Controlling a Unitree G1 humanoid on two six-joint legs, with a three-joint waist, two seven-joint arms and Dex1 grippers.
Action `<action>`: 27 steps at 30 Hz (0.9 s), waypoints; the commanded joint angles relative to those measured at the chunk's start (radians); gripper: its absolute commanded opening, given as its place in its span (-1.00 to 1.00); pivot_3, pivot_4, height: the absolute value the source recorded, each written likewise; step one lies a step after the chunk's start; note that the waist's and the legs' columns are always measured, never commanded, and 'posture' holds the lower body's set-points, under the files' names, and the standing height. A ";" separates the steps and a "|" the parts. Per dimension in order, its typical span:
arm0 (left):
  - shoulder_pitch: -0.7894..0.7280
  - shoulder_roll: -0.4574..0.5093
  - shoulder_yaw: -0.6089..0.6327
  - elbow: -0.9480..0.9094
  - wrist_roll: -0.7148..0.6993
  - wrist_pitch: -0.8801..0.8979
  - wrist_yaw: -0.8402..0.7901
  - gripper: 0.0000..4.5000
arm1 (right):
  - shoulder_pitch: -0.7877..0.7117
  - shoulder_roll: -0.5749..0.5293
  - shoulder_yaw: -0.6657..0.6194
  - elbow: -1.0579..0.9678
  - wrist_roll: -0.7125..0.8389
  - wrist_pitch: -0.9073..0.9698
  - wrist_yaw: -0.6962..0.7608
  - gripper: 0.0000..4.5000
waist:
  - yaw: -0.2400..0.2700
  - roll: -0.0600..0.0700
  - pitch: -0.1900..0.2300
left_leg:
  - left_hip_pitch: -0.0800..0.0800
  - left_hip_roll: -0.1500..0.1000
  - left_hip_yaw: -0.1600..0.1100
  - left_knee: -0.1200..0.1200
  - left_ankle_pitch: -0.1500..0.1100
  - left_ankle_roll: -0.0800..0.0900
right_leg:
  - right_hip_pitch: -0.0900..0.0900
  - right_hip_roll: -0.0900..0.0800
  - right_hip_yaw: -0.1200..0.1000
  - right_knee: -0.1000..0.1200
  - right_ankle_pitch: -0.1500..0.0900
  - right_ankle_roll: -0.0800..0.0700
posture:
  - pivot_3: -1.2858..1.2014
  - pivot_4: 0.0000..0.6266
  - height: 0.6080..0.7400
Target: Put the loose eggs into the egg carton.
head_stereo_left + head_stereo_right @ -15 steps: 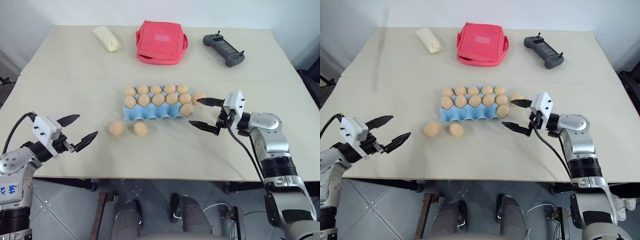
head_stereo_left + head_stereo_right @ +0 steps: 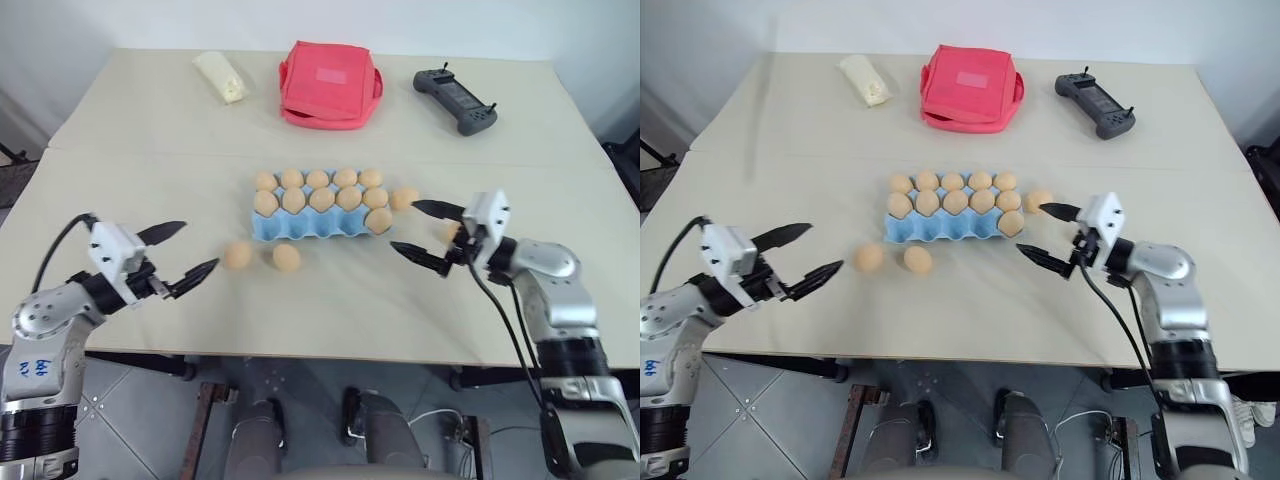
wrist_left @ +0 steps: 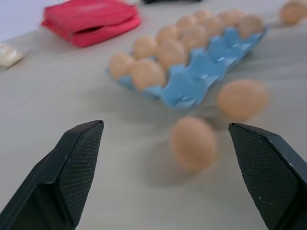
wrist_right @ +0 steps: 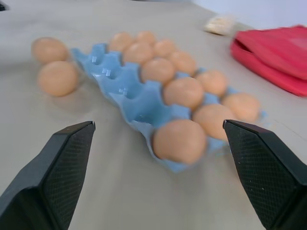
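While the carton [image 2: 318, 215] lies lengthwise across the worktop [image 2: 330, 290] with eleven eggs [image 2: 318, 190] in its cups, two loose eggs [image 2: 262, 256] rest just before it and another [image 2: 405, 197] by its right end. Both grippers, left [image 2: 183, 255] and right [image 2: 424, 232], hover spread wide and empty.

loose eggs [image 2: 237, 255]: we see smooth tan shells with a matt look.
egg carton [image 2: 300, 229]: light blue moulded tray, which looks to us like matt pulp or thin plastic; we cannot tell which.
red bag [image 2: 330, 83]: soft cloth, matt, with a paler patch on top.
table [image 2: 330, 300]: pale beige top, flat and matt.
controller [image 2: 456, 100]: dark grey hard plastic, dull sheen.
fingers [image 3: 76, 167]: black, with a fine cross-hatched pad texture.
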 commanded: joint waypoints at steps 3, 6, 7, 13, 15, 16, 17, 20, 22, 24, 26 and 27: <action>-0.053 -0.019 -0.115 -0.095 0.006 0.014 -0.034 0.98 | 0.178 -0.024 -0.160 -0.129 0.051 0.023 -0.110 1.00 | 0.006 0.000 0.000 | 0.000 0.000 0.001 0.001 0.000 0.000 | 0.000 0.001 0.001 0.000 0.000 0.000 | 0.03 -0.52 1.00; -0.084 -0.035 -0.194 -0.105 0.032 0.013 -0.051 0.98 | 0.293 -0.001 -0.241 -0.158 0.072 0.018 -0.175 1.00 | 0.007 0.000 0.000 | 0.001 0.001 0.000 0.001 -0.001 -0.002 | 0.000 0.002 0.003 0.000 0.000 0.000 | 0.03 -0.52 1.00; -0.091 -0.041 -0.214 -0.097 0.040 0.009 -0.055 0.98 | 0.319 0.007 -0.257 -0.162 0.072 0.015 -0.197 1.00 | 0.007 0.000 0.000 | 0.002 0.001 0.000 0.001 -0.002 -0.004 | 0.000 0.003 0.004 0.000 0.000 0.000 | 0.03 -0.52 1.00; -0.125 -0.060 -0.277 -0.022 0.076 0.006 -0.079 0.98 | 0.333 0.027 -0.256 -0.100 0.031 -0.019 -0.273 1.00 | -0.012 0.000 0.000 | 0.003 0.000 -0.005 0.003 -0.002 -0.003 | 0.000 0.008 0.013 -0.005 0.004 0.002 | 0.03 -0.52 1.00; -0.130 -0.062 -0.271 -0.014 0.067 0.008 -0.085 0.98 | 0.294 0.013 -0.226 -0.074 0.015 -0.007 -0.269 1.00 | -0.018 0.000 0.000 | 0.003 -0.001 -0.010 0.003 -0.002 -0.003 | 0.000 0.013 0.017 -0.009 0.008 0.003 | 0.03 -0.52 1.00; -0.129 -0.058 -0.262 -0.007 0.064 0.006 -0.088 0.98 | 0.257 0.005 -0.211 -0.049 0.007 0.003 -0.267 1.00 | -0.021 0.000 0.000 | 0.003 -0.001 -0.011 0.003 -0.002 -0.003 | 0.000 0.015 0.019 -0.011 0.010 0.002 | 0.03 -0.52 1.00; -0.125 -0.053 -0.249 -0.002 0.064 0.005 -0.086 0.98 | 0.197 -0.003 -0.186 -0.001 -0.004 0.011 -0.252 1.00 | -0.024 0.000 0.000 | 0.003 -0.001 -0.012 0.002 -0.002 -0.003 | 0.000 0.017 0.020 -0.016 0.014 0.002 | 0.03 -0.52 1.00; -0.103 -0.047 -0.219 -0.015 0.058 0.008 -0.073 0.98 | 0.018 -0.019 -0.100 0.183 -0.072 0.002 -0.220 1.00 | -0.042 0.000 0.000 | 0.003 -0.002 -0.015 0.003 -0.001 -0.002 | 0.000 0.020 0.023 -0.019 0.018 0.002 | 0.03 -0.52 1.00; -0.087 -0.050 -0.209 -0.035 0.054 0.015 -0.064 0.98 | -0.066 -0.014 -0.066 0.281 -0.103 -0.022 -0.209 1.00 | -0.043 0.000 0.000 | 0.003 -0.002 -0.015 0.003 -0.001 -0.001 | -0.001 0.021 0.023 -0.019 0.021 -0.003 | 0.03 -0.52 1.00; -0.065 -0.051 -0.200 -0.061 0.054 0.019 -0.054 0.98 | -0.154 -0.004 -0.036 0.392 -0.136 -0.045 -0.210 1.00 | -0.041 0.000 0.000 | 0.003 -0.002 -0.017 0.001 -0.001 -0.002 | -0.001 0.021 0.022 -0.018 0.020 -0.004 | 0.03 -0.52 1.00; -0.041 -0.052 -0.189 -0.090 0.054 0.026 -0.039 0.98 | -0.240 0.008 -0.006 0.513 -0.171 -0.066 -0.215 1.00 | -0.040 0.001 0.000 | 0.003 -0.002 -0.015 0.001 0.001 0.002 | -0.002 0.021 0.022 -0.015 0.020 -0.004 | 0.03 -0.52 1.00; -0.033 -0.053 -0.186 -0.099 0.054 0.029 -0.033 0.98 | -0.268 0.011 0.005 0.559 -0.185 -0.078 -0.218 1.00 | -0.039 0.001 0.000 | 0.003 -0.002 -0.014 0.001 0.001 0.001 | -0.003 0.021 0.022 -0.014 0.020 -0.004 | 0.03 -0.52 1.00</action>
